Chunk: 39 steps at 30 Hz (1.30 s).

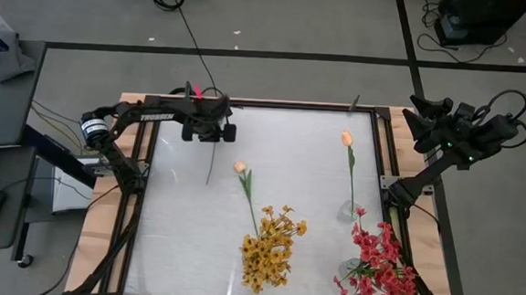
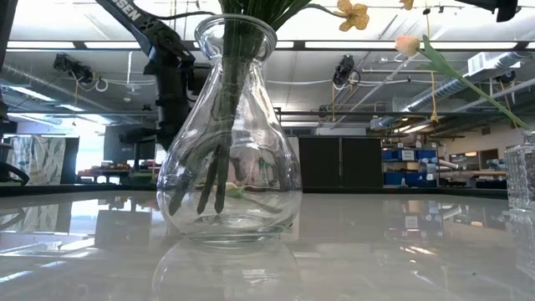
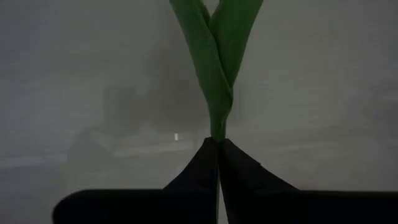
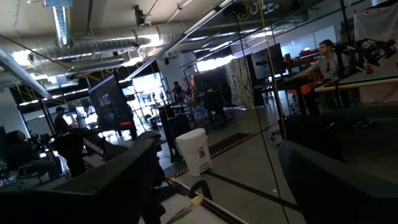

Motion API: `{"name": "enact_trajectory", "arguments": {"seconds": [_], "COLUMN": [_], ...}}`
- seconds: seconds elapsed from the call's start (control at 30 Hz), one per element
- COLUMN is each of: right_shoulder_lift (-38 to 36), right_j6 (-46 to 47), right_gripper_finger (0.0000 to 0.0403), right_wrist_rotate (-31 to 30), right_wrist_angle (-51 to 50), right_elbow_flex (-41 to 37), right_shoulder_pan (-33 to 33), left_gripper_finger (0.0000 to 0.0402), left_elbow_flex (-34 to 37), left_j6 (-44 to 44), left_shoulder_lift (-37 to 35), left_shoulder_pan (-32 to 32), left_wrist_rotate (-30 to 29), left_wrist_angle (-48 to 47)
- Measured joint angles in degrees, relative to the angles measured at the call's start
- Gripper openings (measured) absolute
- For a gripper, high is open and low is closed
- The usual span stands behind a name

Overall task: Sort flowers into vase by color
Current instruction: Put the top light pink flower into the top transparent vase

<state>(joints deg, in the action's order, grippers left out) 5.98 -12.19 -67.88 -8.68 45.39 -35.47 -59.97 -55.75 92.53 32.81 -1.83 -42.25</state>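
Observation:
My left gripper is over the table's far left part, shut on a slim green stem whose bud does not show. Bushy yellow flowers stand in a clear round vase near the table's near edge, and a peach bud leans out of the same vase. Red-pink flowers fill the near right corner. Another peach flower stands in a small glass. My right gripper is open, off the table's far right side. My left gripper pinches the slim stem between its two fingers, just below where two long green leaves join. The stem runs from the fingers toward the table's near edge. Whether its free end rests on the table, I cannot tell.
The white table top lies inside a dark frame on a wooden base. The yellow vase stands at the near middle, the red flowers in the near right corner, and the small glass farther back on the right. A second glass shows at the low view's right edge. People stand in the room beyond.

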Motion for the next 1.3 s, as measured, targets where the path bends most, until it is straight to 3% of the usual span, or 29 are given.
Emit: {"name": "enact_trajectory", "arguments": {"seconds": [0.27,0.67,1.03,1.3], "right_shoulder_lift": [0.0,0.0,0.0,0.0], "right_j6": [0.0,0.0,0.0,0.0], "right_gripper_finger": [0.0346,0.0346,0.0346,0.0346], "right_wrist_rotate": [0.0,0.0,0.0,0.0], "right_wrist_angle": [0.0,0.0,0.0,0.0], "right_elbow_flex": [0.0,0.0,0.0,0.0], "right_shoulder_pan": [0.0,0.0,0.0,0.0], "left_gripper_finger": [0.001,0.0009,0.0009,0.0009], "left_elbow_flex": [-7.9,-23.5,-33.5,-36.8], "left_j6": [6.8,25.6,30.6,34.4], "left_shoulder_lift": [0.0,-0.1,-0.1,-0.1], "left_shoulder_pan": [-0.1,-1.8,-5.8,-9.4], "left_wrist_rotate": [0.0,0.0,0.0,1.4], "left_wrist_angle": [-0.1,0.8,4.7,12.1]}}
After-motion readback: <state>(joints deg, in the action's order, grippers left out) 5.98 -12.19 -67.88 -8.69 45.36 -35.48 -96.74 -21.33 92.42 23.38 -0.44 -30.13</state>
